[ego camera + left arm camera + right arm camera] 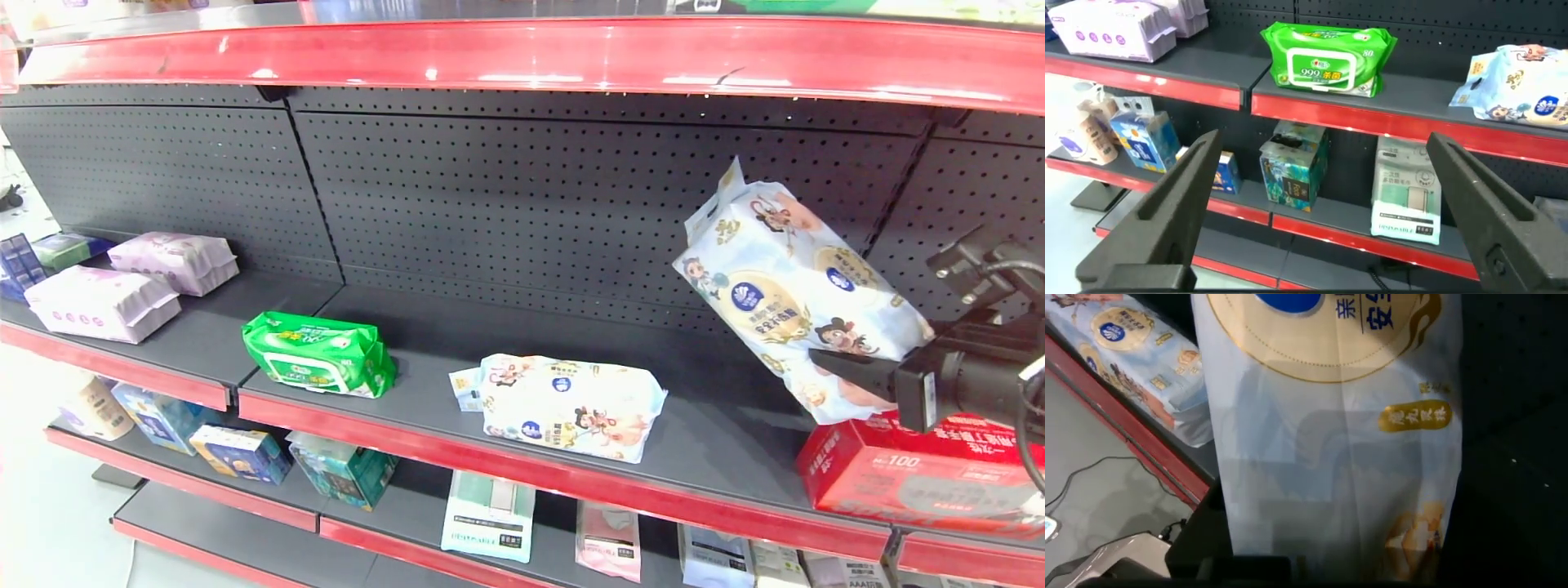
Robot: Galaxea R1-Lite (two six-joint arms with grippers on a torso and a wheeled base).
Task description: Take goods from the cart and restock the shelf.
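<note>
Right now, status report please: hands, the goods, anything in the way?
Right hand shut on white wipes pack, tilted above the shelf. Left hand open, empty. Red box just below the held pack; bare shelf between it and the matching pack.

Shop shelving with red edges, standing over a pale floor.
The shelf (718, 425) has dark grey boards on several levels, and each board carries a glossy red strip (522, 53) along its front edge. Behind the boards stands a black back panel (506, 196) full of small holes, divided by a slanted seam (314, 196). Bright white reflections lie on the top strip. At the lower left the floor (41, 523) is pale and strongly lit. In the right wrist view a thin dark cable (1094, 469) lies on the floor.
</note>
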